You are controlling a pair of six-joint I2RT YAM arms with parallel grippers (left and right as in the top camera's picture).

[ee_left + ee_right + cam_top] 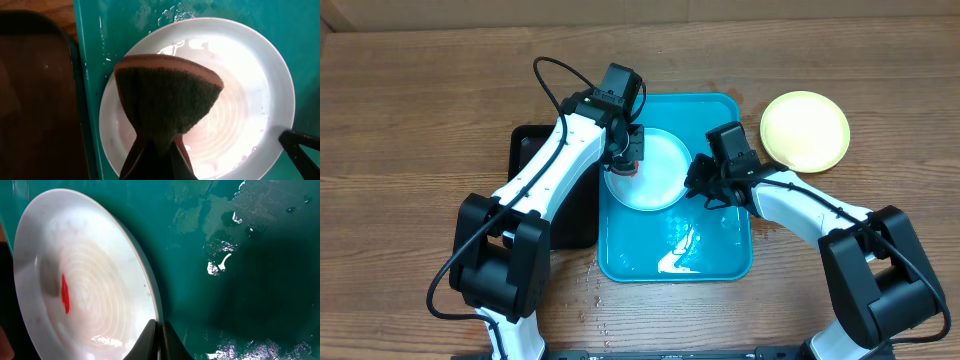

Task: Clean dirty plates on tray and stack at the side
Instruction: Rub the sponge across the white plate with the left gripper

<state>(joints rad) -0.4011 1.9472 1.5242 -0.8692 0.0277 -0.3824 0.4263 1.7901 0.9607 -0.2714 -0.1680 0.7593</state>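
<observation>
A pale mint-white plate (pixel 660 175) lies on the teal tray (pixel 720 255), at its upper left. My left gripper (pixel 630 160) is shut on a dark green sponge with a reddish backing (pixel 167 102) and holds it above the plate's (pixel 245 95) left part. My right gripper (pixel 700 182) is shut on the plate's right rim (pixel 159 337). In the right wrist view the plate (pixel 100 265) shows a red streak (pixel 65 294). A pale yellow-green plate (pixel 805 130) rests on the table to the right of the tray. I cannot tell whether another plate lies under it.
A black tray (pixel 535 185) sits against the teal tray's left side, under my left arm. Water films and droplets cover the teal tray's floor (pixel 240 280). A few drops lie on the wooden table near the tray's front left corner (pixel 588 290).
</observation>
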